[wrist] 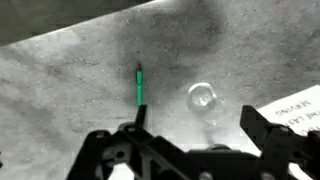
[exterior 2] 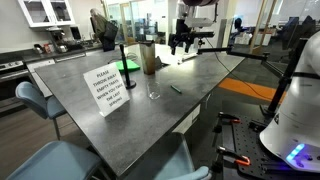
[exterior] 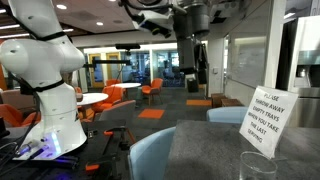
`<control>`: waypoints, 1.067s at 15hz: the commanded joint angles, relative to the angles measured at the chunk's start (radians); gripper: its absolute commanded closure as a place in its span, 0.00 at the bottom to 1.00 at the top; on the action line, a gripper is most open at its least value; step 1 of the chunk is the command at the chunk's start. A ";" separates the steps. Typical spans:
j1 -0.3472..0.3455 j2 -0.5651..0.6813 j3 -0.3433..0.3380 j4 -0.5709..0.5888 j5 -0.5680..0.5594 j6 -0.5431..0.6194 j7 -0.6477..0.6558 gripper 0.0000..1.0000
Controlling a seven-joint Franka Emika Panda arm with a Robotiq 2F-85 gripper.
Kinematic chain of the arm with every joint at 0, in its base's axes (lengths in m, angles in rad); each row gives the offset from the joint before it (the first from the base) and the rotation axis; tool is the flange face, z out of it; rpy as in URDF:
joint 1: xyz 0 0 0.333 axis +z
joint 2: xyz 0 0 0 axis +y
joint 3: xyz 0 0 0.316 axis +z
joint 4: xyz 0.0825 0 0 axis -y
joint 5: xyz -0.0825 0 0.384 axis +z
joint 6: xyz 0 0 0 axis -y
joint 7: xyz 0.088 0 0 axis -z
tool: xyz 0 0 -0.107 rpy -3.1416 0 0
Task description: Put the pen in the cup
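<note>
Gripper [wrist: 195, 128] wide open and empty, pen [wrist: 139, 85] lying centre-left in wrist view, cup [wrist: 203, 98] just right: shift left, straddle pen's middle crosswise, descend straight.

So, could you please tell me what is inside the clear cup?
Nothing visible: the wrist view looks down into the cup and shows only its clear bottom. The pen lies on the table beside it, apart. Nothing hides its inside.
</note>
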 commanded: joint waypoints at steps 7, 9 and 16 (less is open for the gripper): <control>0.009 0.294 -0.045 0.090 -0.013 0.184 -0.001 0.00; 0.008 0.298 -0.046 0.103 -0.013 0.184 -0.001 0.00; -0.004 0.408 -0.044 0.193 0.050 0.123 -0.019 0.00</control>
